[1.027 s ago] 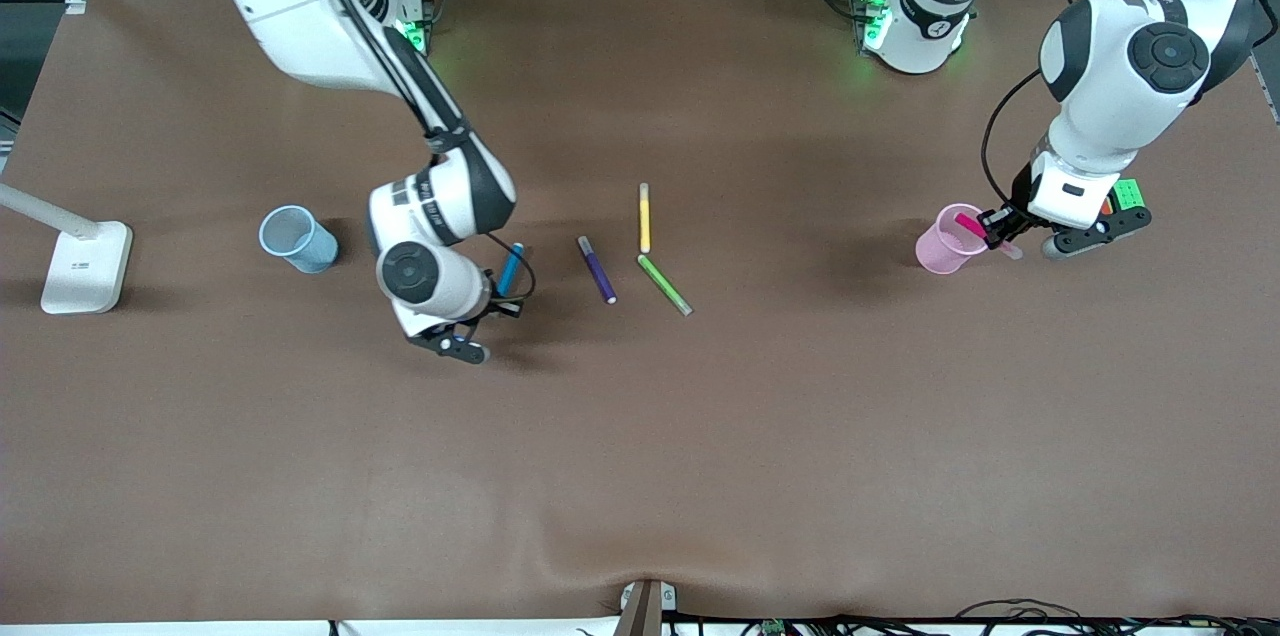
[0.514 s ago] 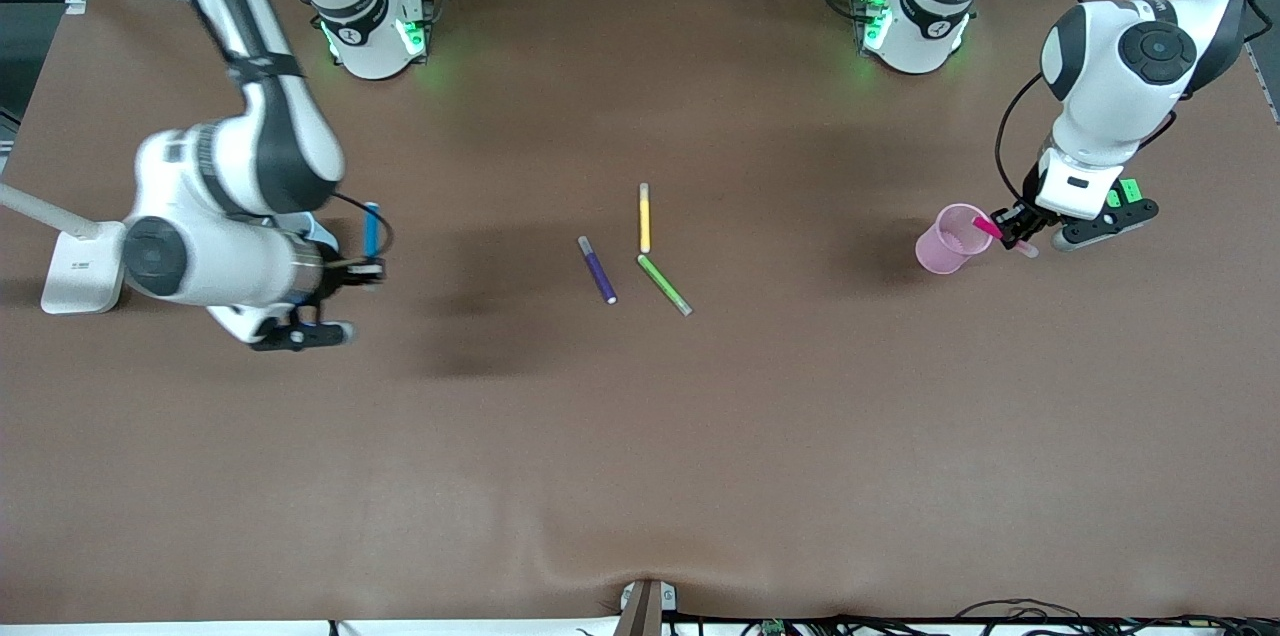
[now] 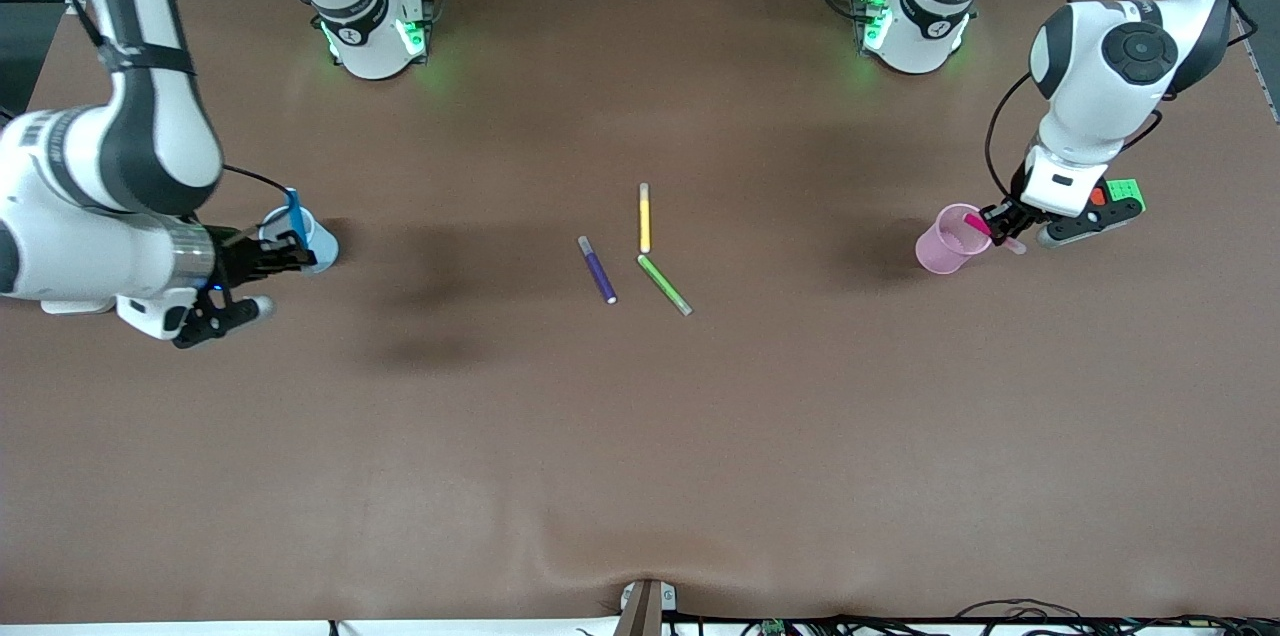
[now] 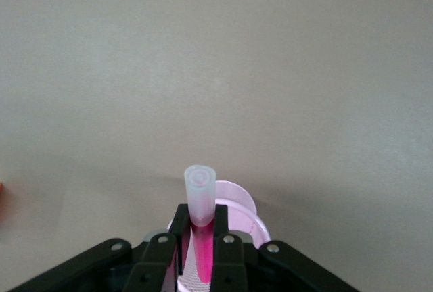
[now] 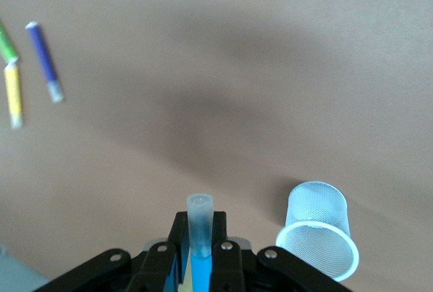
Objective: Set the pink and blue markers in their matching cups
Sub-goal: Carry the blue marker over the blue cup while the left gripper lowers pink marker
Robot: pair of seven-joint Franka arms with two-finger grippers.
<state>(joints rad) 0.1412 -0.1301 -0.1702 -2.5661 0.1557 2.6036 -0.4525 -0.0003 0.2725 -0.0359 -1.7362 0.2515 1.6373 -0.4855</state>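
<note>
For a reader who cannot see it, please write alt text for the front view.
Two robot arms each hold a marker at its matching cup: the right gripper holds the blue marker over the blue cup, and the left gripper holds the pink marker at the pink cup rim. Purple, yellow and green markers lie mid-table.

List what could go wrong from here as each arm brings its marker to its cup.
The left gripper holds the slim magenta-pink marker tilted at the translucent pink cup's rim; it could tip this light cup. The right gripper holds the bright blue marker over the translucent light blue cup, which looks off to one side in the wrist view; a release might miss.
</note>
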